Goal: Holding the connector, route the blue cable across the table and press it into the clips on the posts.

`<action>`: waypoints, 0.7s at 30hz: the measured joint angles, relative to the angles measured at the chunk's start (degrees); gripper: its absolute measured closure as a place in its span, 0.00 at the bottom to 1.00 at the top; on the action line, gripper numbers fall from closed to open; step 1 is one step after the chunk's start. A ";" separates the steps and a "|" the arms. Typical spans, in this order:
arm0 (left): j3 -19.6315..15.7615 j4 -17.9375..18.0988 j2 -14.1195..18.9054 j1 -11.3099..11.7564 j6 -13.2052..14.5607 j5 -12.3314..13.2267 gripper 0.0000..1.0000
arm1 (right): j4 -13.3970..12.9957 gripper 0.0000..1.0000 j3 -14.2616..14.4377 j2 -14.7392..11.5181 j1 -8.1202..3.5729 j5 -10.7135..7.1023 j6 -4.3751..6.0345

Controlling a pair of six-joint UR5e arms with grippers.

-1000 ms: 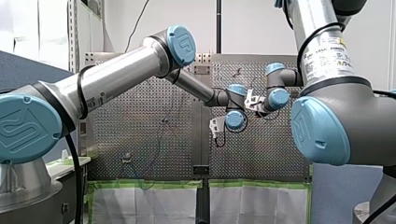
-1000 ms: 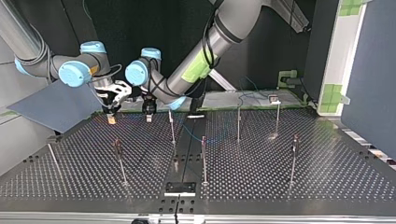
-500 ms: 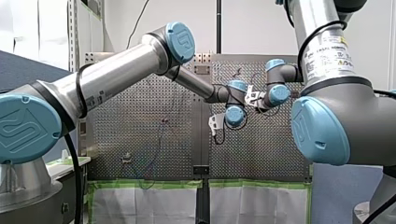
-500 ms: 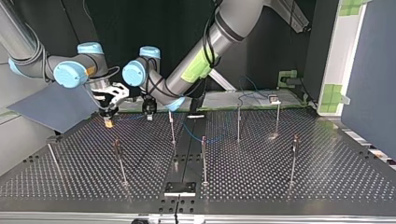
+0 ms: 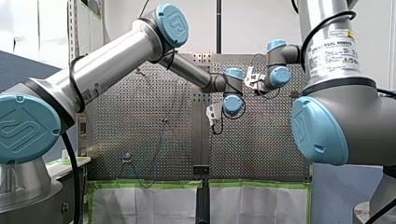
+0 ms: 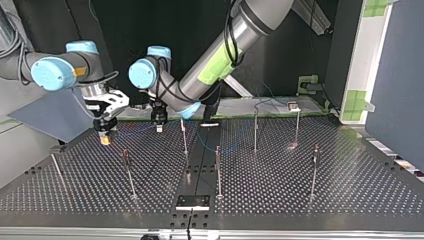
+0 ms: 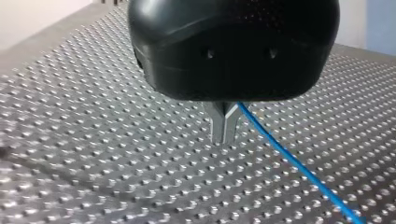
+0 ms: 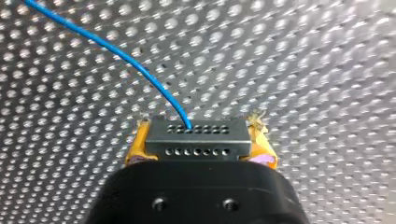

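A grey connector sits between the yellow pads of my right gripper, which is shut on it. The blue cable leaves the connector's face and runs over the perforated table. In the top view my right gripper hangs at the table's back left. My left gripper is just to its right, with a faint stretch of blue cable between them. The metal fingers of my left gripper are shut on the blue cable, their tips well above the table.
Several thin posts stand on the table, such as the post beside my left gripper and others nearer the camera. A black plate lies at the near edge. A blue-grey panel leans at the left.
My right gripper has carried the connector upwards, drawing the cable out. My left gripper has risen too.
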 joint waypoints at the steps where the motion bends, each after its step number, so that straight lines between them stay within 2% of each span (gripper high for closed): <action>1: -0.53 0.07 0.52 -0.01 0.03 -0.11 1.00 | 0.27 1.00 -0.02 -0.46 0.03 -0.01 0.00; 9: -3.69 -0.92 5.21 -0.61 0.29 -0.95 1.00 | 1.62 1.00 -0.07 -4.77 0.48 -0.05 0.00; 16: -3.76 -0.88 8.54 -1.08 0.75 -0.94 1.00 | 1.86 1.00 -0.18 -5.82 0.76 -0.33 -0.01; 21: -3.04 0.99 11.02 -0.89 2.09 -0.97 1.00 | 1.66 1.00 -0.30 -5.80 0.68 -1.17 0.01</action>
